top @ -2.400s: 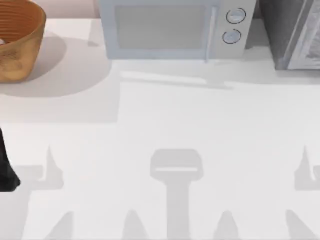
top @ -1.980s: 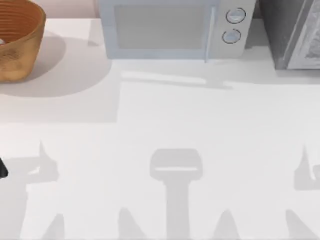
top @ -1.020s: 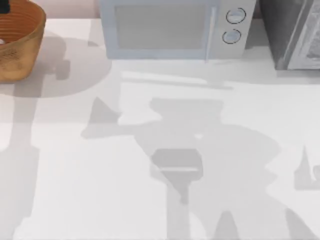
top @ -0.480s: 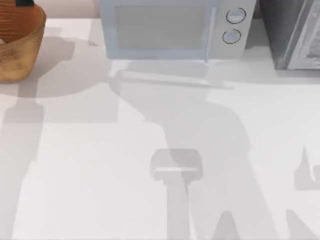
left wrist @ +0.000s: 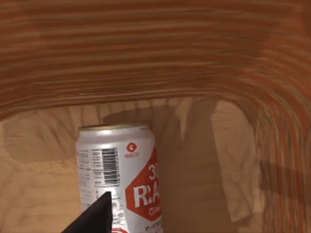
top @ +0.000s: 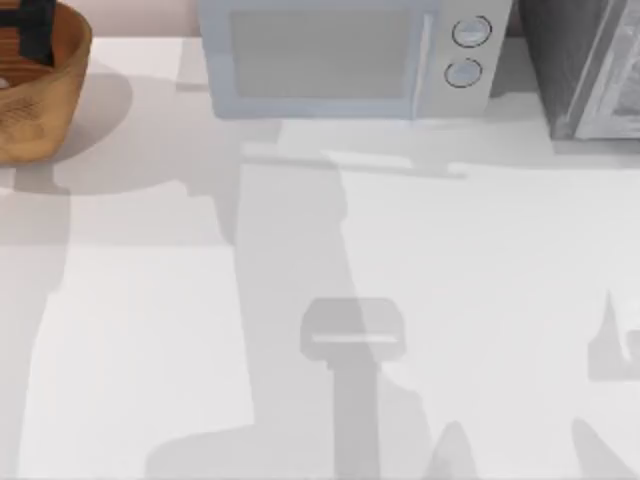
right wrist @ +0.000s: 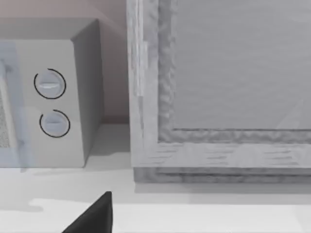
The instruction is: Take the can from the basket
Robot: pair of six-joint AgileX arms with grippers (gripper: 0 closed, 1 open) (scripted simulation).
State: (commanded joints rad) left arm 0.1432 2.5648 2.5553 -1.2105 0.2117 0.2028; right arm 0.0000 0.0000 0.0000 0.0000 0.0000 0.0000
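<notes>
My left claw [top: 38, 30] hangs inside the tan-orange woven basket [top: 45, 110] at the bench's ten o'clock, grip unreadable; the silver, red-marked can [left wrist: 121, 179] lies on its side, and a fingertip [left wrist: 95, 218] could roll it.

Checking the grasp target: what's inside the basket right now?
Inside the basket, the left wrist view shows one can, silver with a red label and barcode, on the ribbed floor. A dark left gripper finger covers its lower part. In the top view the can is hidden.

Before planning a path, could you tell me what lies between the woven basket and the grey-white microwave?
Bare white table, shadowed, between the tan woven basket and grey-white microwave, in the top view.
</notes>
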